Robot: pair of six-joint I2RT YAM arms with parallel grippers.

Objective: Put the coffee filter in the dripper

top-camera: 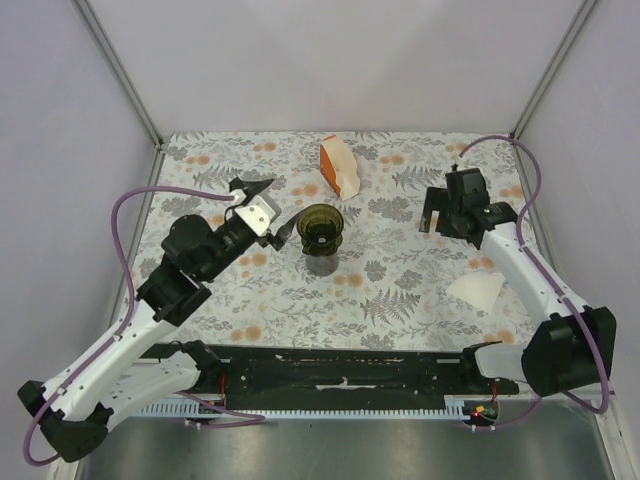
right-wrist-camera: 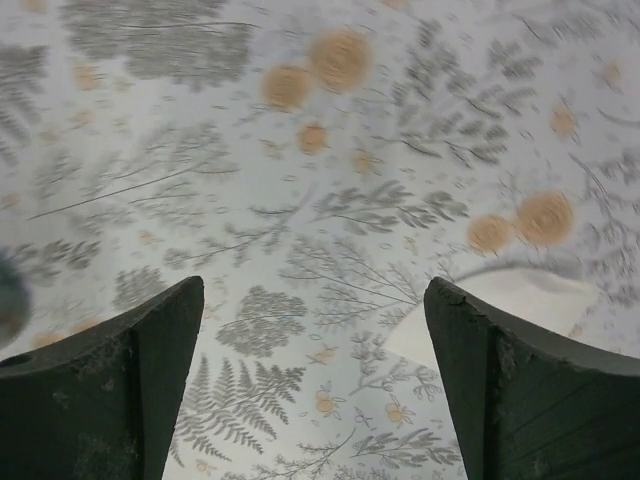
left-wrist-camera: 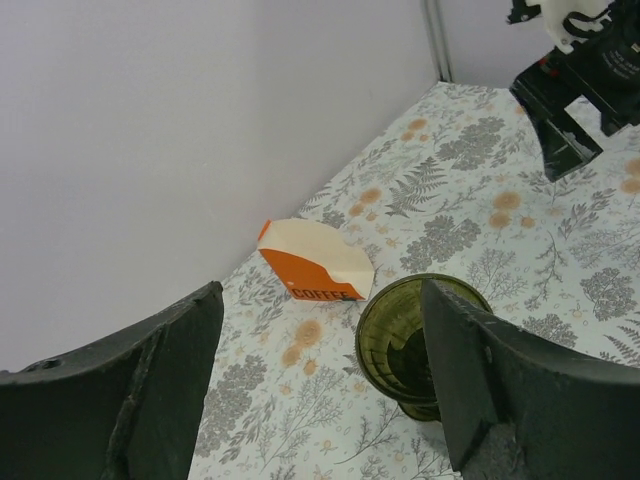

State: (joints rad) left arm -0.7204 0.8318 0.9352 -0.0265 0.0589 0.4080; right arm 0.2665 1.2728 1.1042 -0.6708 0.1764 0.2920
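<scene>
Lying flat on the floral table (top-camera: 400, 290) at centre right of the top view, the filter (top-camera: 478, 291) – white, fan-shaped, close beside the right forearm, well apart from the dripper (top-camera: 321, 232). Standing upright at the middle of the same view, the dripper, dark green, not yet holding the filter. Hanging over the table at upper right, the right gripper (top-camera: 441, 222), jaws spread wide and gripping nothing; seen from its wrist, blurred floral cloth between the fingers and a pale patch of the filter at lower right, partly behind one finger. Reaching in from the left, just beside the dripper, the left gripper (top-camera: 268, 208) – also wide open and empty. Seen from that wrist, the dripper low and right of centre, next to one finger, with the orange-and-cream pack (left-wrist-camera: 315, 262) beyond it, near the wall
</scene>
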